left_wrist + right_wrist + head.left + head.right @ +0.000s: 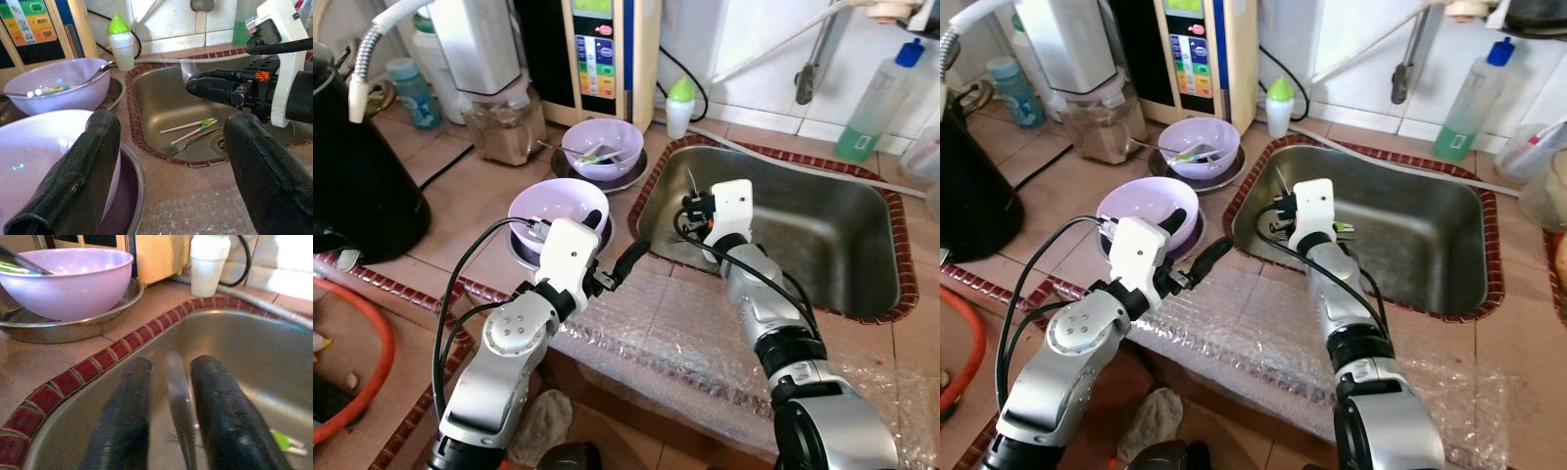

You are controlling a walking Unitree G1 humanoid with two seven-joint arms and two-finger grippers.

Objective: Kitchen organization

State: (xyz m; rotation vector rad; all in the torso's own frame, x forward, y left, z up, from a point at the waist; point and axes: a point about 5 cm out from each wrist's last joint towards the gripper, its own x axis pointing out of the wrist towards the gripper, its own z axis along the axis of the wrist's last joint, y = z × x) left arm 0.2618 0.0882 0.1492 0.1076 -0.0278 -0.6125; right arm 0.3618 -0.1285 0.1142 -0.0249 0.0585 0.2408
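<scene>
My right gripper (pixel 686 211) hangs over the left end of the steel sink (pixel 822 245), parted around a thin metal utensil (pixel 179 401) that sticks up between its fingers (pixel 222 411). On the sink floor lie chopsticks and a fork (pixel 188 134). My left gripper (pixel 615 243) stands open at the counter's edge, beside a near purple bowl (pixel 546 208) on a metal plate, with nothing between its fingers (pixel 73 181). A far purple bowl (pixel 605 145) holds some utensils and also sits on a metal plate.
A black kettle (pixel 357 176) stands at the left, a jar (pixel 504 125) and a water purifier (pixel 599 54) behind the bowls. A small green-capped bottle (pixel 679 106) and a green soap bottle (pixel 876 103) stand by the sink. Bubble wrap (pixel 651 333) covers the counter's front.
</scene>
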